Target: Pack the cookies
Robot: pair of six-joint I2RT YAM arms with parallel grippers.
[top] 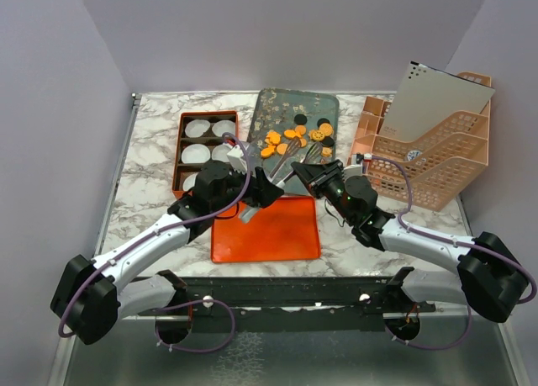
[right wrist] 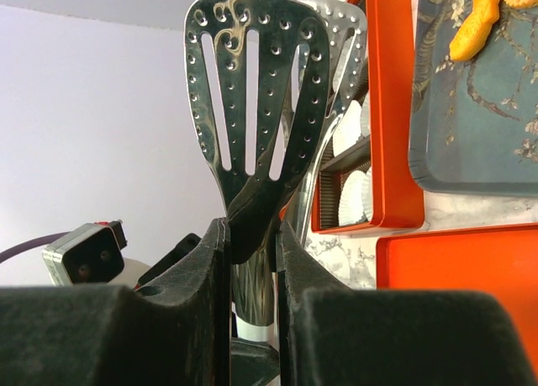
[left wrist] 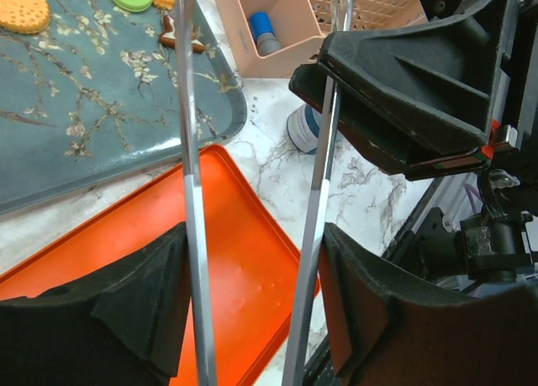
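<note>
Right wrist view: right gripper [right wrist: 252, 226] is narrow and clamped on the neck of the metal tongs [right wrist: 252, 205], with the slotted heads sticking out past its fingertips. Left gripper [left wrist: 254, 230] is at medium width and straddles both tong arms, one arm against each pad or nearly so. Can't tell if it is pressing.

Cookies [top: 294, 138] lie ahead of both grippers on the grey patterned tray [top: 277, 108], none picked. The left wrist view shows them ahead and to its left.

Step, as I read it: left takes over the tongs so it can squeeze them. To do it well:
- Keep both arms centred on the pads and close evenly so neither rod slips out.
- Right should release only once left's hold is firm.

Edges:
- The grey tray's raised rim sits just ahead of the grippers, so the tong tips must clear it before dipping to a cookie.
- The flat orange tray [top: 269, 230] lies directly below both grippers.
- The peach rack [top: 429, 163] is close on the right gripper's outer side, so there's little swing room there.
- The liner box [top: 178, 150] is ahead-left of the left gripper.

Open room is mostly above the orange tray.
</note>
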